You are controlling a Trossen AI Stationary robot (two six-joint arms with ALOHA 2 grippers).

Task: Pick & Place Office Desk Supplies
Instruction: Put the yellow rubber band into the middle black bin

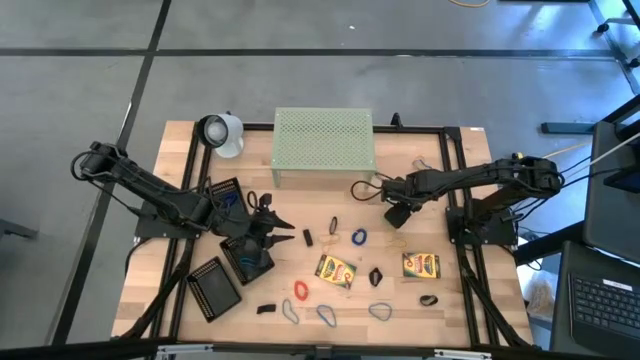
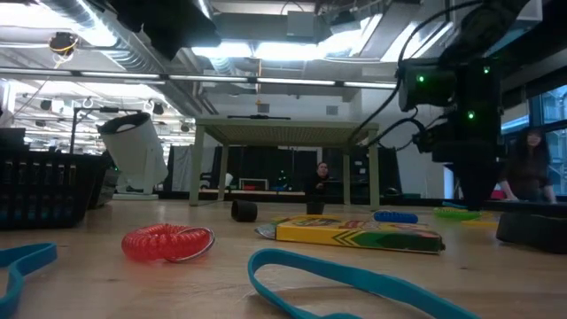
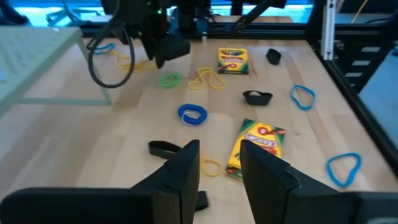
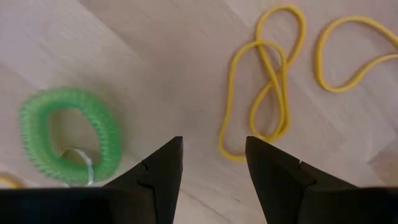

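Note:
My right gripper (image 1: pixel 397 215) hangs open just above the table, in front of the green stand. In its wrist view (image 4: pixel 214 146) it hovers between a green coil band (image 4: pixel 68 146) and a looped yellow rubber band (image 4: pixel 267 93), both lying flat. My left gripper (image 1: pixel 285 230) is open at the left, beside a black mesh tray (image 1: pixel 246 257). Its wrist view (image 3: pixel 219 149) looks over two crayon boxes (image 3: pixel 258 146) (image 3: pixel 233 60), a blue coil (image 3: pixel 193 114), a black clip (image 3: pixel 256 96) and blue bands (image 3: pixel 303 96). A red coil (image 2: pixel 168 241) lies near the front.
The pale-green perforated stand (image 1: pixel 323 140) stands at the table's far side, with a white cup-like object (image 1: pixel 222 133) to its left. Two more mesh trays (image 1: pixel 214 286) (image 1: pixel 225 192) sit on the left. Bands and clips lie scattered across the near middle; bare wood shows at the near right.

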